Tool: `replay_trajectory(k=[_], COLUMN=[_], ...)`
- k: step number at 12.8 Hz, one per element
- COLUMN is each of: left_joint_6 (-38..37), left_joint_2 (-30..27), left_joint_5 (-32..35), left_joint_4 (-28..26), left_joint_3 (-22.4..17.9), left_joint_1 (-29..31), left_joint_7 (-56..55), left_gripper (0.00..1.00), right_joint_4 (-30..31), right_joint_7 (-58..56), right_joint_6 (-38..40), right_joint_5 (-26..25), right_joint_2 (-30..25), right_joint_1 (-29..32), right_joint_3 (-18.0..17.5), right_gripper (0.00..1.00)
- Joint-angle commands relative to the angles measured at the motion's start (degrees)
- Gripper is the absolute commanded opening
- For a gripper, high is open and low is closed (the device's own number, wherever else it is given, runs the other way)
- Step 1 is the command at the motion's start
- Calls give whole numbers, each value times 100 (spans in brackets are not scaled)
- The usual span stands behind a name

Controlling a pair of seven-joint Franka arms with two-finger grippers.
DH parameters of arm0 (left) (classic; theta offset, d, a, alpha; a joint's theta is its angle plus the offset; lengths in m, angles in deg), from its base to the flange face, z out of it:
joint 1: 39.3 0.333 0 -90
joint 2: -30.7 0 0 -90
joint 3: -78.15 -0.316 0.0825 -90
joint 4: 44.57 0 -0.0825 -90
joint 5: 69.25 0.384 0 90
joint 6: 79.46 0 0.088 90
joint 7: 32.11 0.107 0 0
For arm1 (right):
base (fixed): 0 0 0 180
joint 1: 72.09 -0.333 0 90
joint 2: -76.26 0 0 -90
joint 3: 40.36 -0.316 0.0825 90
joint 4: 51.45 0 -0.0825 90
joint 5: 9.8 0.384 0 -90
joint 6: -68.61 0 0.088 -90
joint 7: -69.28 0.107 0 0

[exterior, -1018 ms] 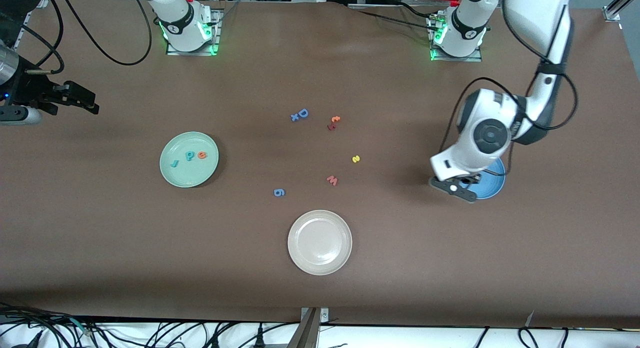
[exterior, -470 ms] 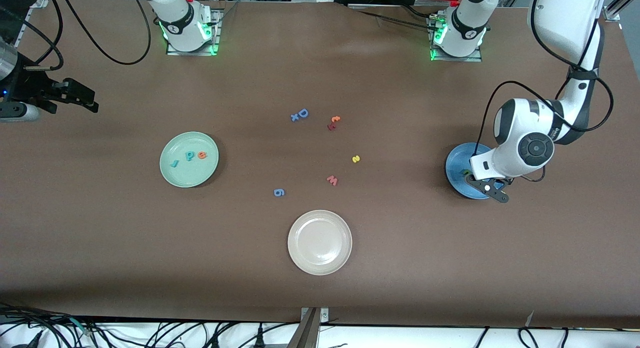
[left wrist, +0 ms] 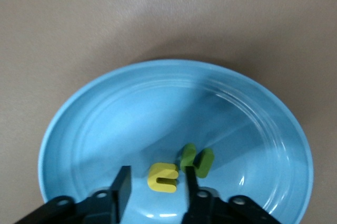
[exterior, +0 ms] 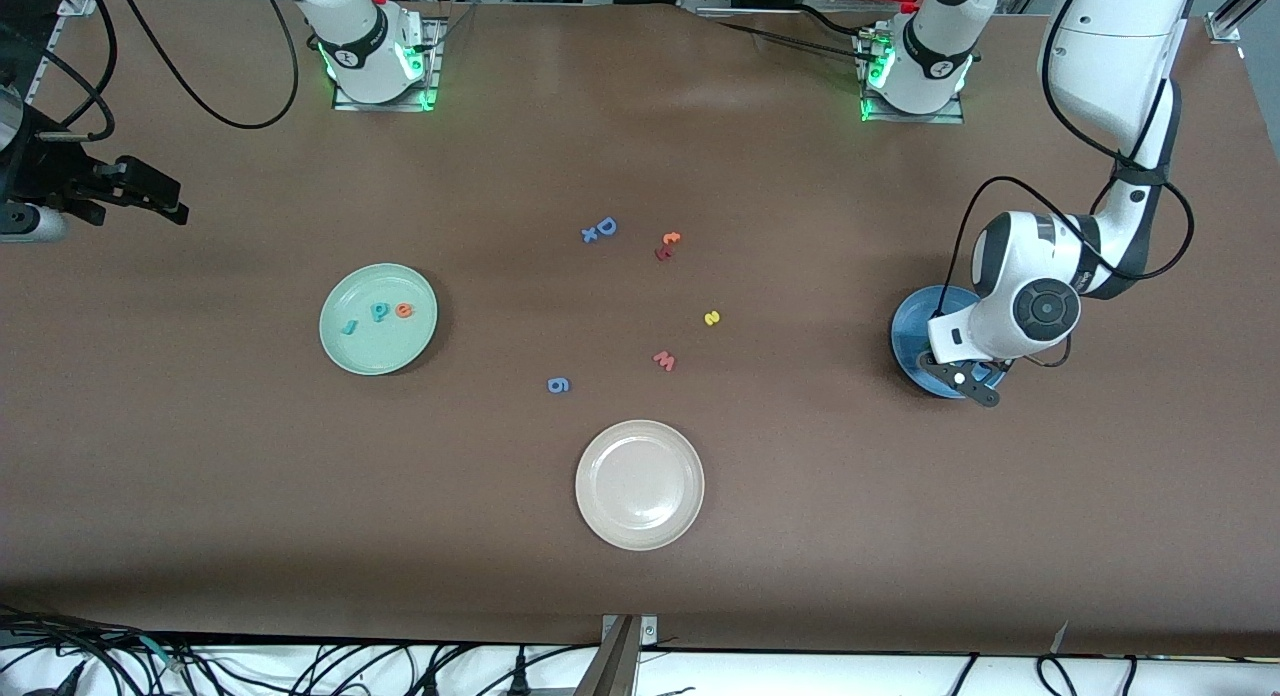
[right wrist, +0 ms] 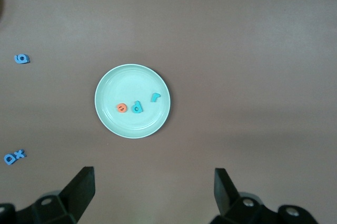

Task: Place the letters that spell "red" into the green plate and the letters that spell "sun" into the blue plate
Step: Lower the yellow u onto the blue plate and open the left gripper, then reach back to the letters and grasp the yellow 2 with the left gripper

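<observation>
Three letters, a teal "r" [exterior: 349, 327], teal "d" [exterior: 380, 312] and orange "e" [exterior: 403, 310], lay in the green plate [exterior: 345, 358] toward the right arm's end; the right gripper [right wrist: 152, 192] waited spread wide above that end; the left gripper [left wrist: 154, 187] hung over the blue plate [left wrist: 95, 129], fingers parted around a yellow "n" [left wrist: 162, 177] beside the green "u" [left wrist: 197, 161]; the yellow "s" [exterior: 711, 318] lay mid-table.

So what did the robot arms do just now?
The left hand swung over the blue plate, came down and opened its fingers, leaving the yellow letter beside the green letter in it. The right hand waits open above the green plate, and the other letters haven't moved.
</observation>
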Motion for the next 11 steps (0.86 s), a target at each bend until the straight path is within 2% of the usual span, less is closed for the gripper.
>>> replay_trajectory(k=[1, 3, 5, 8, 10, 11], left_joint_6=[-85, -260, -305, -270, -235, -208], left_joint_2=[-359, -448, -474, -422, -378, -291], left_joint_5=[58, -474, -1135, -1058, -971, -596], left_joint_4=[63, 203, 222, 370, 502, 659], left_joint_3=[95, 306, 412, 973, 1089, 1150], left_joint_1=[-60, -280, -683, -1062, -1299, -1431], left_joint_7=[60, -63, -902, -3064, -3131, -2931], left_gripper=[100, 91, 89, 88, 90, 92], right_joint_4=[98, 98, 98, 98, 98, 98], right_joint_7=[78, 78, 78, 69, 78, 69], right_joint_6=[-77, -77, -68, -68, -68, -68], right_joint_5=[-117, -117, -108, -116, -116, -108], right_joint_2=[-66, -57, -30, -30, -30, -30], right_joint_1=[-33, -24, 2, -7, -7, -7], right_joint_3=[14, 32, 49, 58, 58, 58], right_gripper=[100, 100, 100, 100, 100, 100])
